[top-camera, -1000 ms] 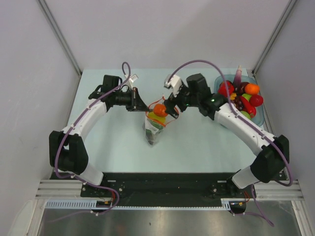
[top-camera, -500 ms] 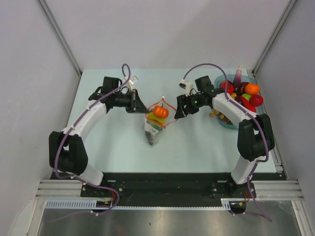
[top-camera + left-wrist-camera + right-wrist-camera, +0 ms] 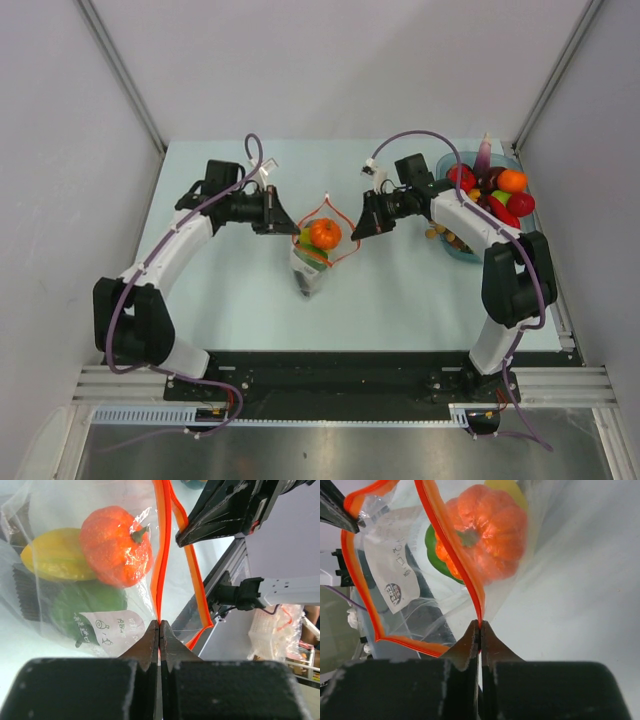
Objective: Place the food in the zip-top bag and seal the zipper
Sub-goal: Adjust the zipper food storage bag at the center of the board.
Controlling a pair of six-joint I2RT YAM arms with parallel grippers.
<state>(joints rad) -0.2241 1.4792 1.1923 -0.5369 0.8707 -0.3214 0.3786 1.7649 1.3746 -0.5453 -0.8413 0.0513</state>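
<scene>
Though unreadable, white label [image 3: 107,628] on zip-top bag [image 3: 50,505].

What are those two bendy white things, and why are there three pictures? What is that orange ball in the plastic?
Those are two robot arms, the left arm and the right arm, bolted to a pale table. The big picture looks down from above. The other two come from a little camera on each wrist, so you see the black claws close up. Between the arms is a crinkly clear plastic bag with an orange-red zipper strip round its mouth. Inside are a glossy orange toy pumpkin, a yellow toy and a green toy. The left claw and the right claw are each pinched shut on that strip, at opposite sides, holding the mouth open. On the right, a see-through blue tray holds more toy food.
</scene>
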